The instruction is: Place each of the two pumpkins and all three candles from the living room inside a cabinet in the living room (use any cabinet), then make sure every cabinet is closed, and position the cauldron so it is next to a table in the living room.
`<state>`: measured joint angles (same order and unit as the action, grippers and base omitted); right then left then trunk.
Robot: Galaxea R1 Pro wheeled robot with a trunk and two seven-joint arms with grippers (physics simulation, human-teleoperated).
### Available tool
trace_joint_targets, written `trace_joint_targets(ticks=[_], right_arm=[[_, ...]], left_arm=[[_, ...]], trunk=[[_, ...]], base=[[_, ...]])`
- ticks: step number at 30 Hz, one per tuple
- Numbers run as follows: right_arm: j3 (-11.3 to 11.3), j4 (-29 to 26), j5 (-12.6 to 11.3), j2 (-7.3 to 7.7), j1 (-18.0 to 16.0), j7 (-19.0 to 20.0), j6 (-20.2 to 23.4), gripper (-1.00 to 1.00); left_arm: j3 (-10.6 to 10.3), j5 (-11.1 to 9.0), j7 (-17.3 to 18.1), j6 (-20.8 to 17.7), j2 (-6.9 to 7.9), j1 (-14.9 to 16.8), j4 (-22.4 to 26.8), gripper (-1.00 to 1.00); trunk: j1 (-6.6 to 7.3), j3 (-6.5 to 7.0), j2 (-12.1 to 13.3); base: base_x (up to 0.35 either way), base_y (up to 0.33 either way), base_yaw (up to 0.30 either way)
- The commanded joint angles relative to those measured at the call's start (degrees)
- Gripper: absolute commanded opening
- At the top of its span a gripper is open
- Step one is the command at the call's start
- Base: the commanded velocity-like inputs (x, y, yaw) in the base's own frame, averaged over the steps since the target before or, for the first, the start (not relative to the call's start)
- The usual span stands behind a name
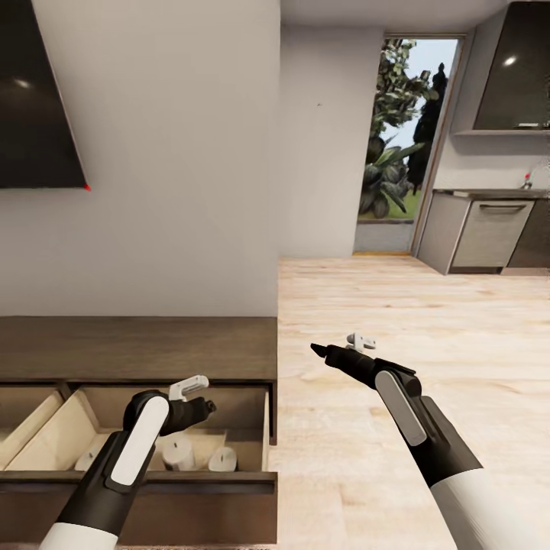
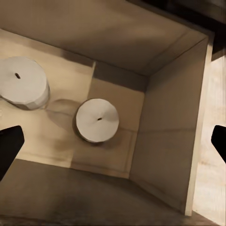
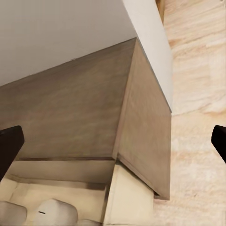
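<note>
**A:** What is nearest the camera in the head view?

**B:** Two black and white arms reach forward. The left gripper (image 1: 205, 406) hangs over an open drawer of the cabinet (image 1: 137, 347), a long, low, dark brown wood unit against a pale wall. The drawer's inside is pale beige.

**A:** Is the left gripper holding anything?

**B:** No. In the left wrist view its two dark fingertips (image 2: 9, 146) sit at opposite edges of the picture, spread wide, with nothing between them.

**A:** Where are the candles?

**B:** In that open drawer, below the left gripper. The head view shows three candles (image 1: 222, 459), pale squat cylinders, standing on the drawer floor; the arm partly hides the one on the left. The left wrist view looks straight down on two, each with a small dark wick mark on top. One stands near the drawer's corner, directly under the gripper; the other stands apart from it, further along the drawer.

**A:** And the right gripper?

**B:** The right gripper (image 1: 325, 353) hovers over the light wood floor (image 1: 397, 321), just past the cabinet's right end. Its fingers (image 3: 9, 146) are also spread wide and empty.

**A:** What lies beyond?

**B:** A dark screen (image 1: 34, 99) hangs on the wall above the cabinet. Further right, grey kitchen cupboards (image 1: 489, 233) stand beside a tall opening with greenery (image 1: 393, 153) outside.
</note>
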<state>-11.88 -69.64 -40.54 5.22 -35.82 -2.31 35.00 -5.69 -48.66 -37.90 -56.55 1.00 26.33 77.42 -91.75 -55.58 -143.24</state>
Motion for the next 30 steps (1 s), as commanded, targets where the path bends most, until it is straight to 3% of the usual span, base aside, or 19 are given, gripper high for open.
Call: trace_joint_targets(ticks=[1,18,30], right_arm=[[-0.1,-0.1,-0.3,0.08,0.0,-0.2,0.2,1.00],[-0.1,0.1,-0.3,0.13,0.0,-0.2,0.2,1.00],[0.1,0.0,-0.9,0.26,0.0,-0.2,0.2,1.00]], left_arm=[[-0.1,-0.5,-0.6,-0.1,0.05,0.0,0.1,1.00],[0.1,-0.5,-0.6,-0.1,0.13,0.0,0.1,1.00],[1.9,-0.5,-0.6,-0.1,0.16,-0.1,0.1,1.00]], trunk=[[0.05,0.17,0.0],[3.62,3.26,6.5],[5.81,5.05,10.5]], base=[[-0.210,0.035,0.000],[-0.301,0.123,0.000],[-0.311,0.152,0.000]])
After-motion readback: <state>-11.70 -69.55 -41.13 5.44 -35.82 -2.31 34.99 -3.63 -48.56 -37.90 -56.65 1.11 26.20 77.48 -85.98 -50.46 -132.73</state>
